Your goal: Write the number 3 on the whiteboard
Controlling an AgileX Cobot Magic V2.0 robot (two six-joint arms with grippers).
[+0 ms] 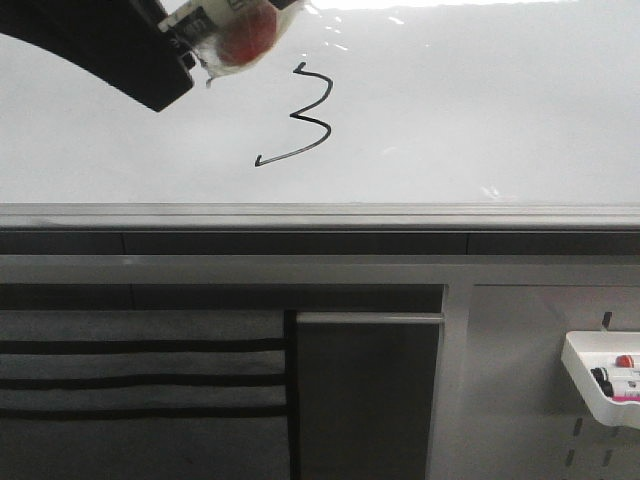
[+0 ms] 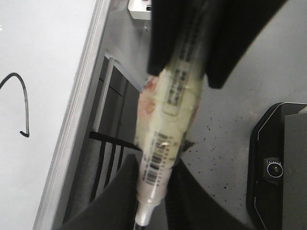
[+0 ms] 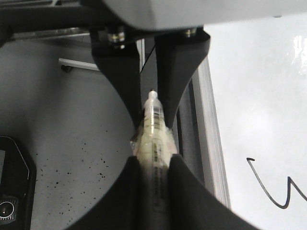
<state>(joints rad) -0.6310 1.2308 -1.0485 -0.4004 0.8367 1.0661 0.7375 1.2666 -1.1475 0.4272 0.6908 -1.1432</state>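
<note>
Counting from the front view: one whiteboard (image 1: 480, 100), one number 3 (image 1: 310, 115) drawn on its upper left-centre area, one tape-wrapped marker (image 1: 235, 35) at the top left, just apart from the digit, and one white tray (image 1: 580, 360) on the pegboard at the lower right. Only the front view shows the whole digit; each wrist view catches part of a stroke. The wrist views alone show the grips: the left gripper (image 2: 151, 191) is clamped on the marker's tip end, and the right gripper (image 3: 154, 177) is clamped on its barrel.
</note>
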